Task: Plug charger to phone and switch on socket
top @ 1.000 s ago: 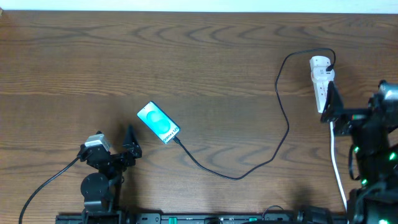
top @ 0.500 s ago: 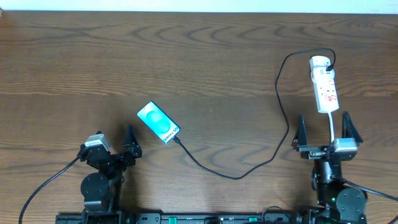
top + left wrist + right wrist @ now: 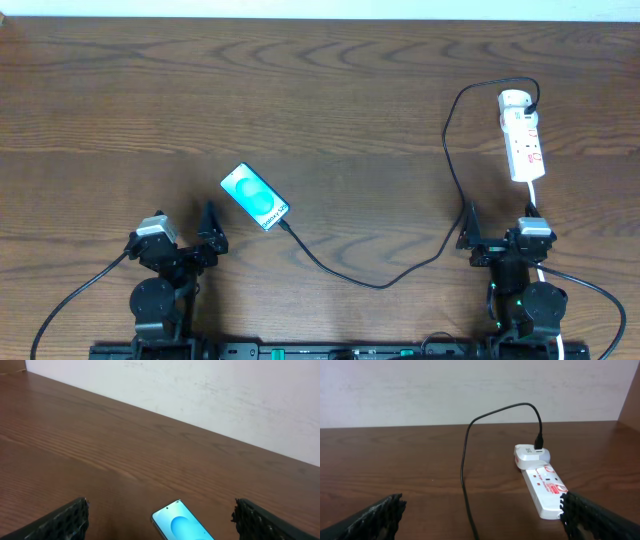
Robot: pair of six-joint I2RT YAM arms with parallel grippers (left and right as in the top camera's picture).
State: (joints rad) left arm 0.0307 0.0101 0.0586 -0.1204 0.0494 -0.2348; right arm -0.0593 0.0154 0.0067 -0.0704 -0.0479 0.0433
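Presently, the left gripper (image 3: 185, 238) stands with jaws wide apart and holds nothing, low over the table (image 3: 330, 90). The phone (image 3: 254, 197) lies screen-up just beyond its fingertips, set diagonally. The right gripper (image 3: 498, 235) is likewise fully spread and empty, and faces the socket (image 3: 522, 135) lying near it at the right side. The strip's white cord (image 3: 534, 197) runs back beneath this gripper. The charger (image 3: 455, 170) loops from a white adaptor (image 3: 532, 454) at the socket's far end, across the table between the arms, to the phone's near end.
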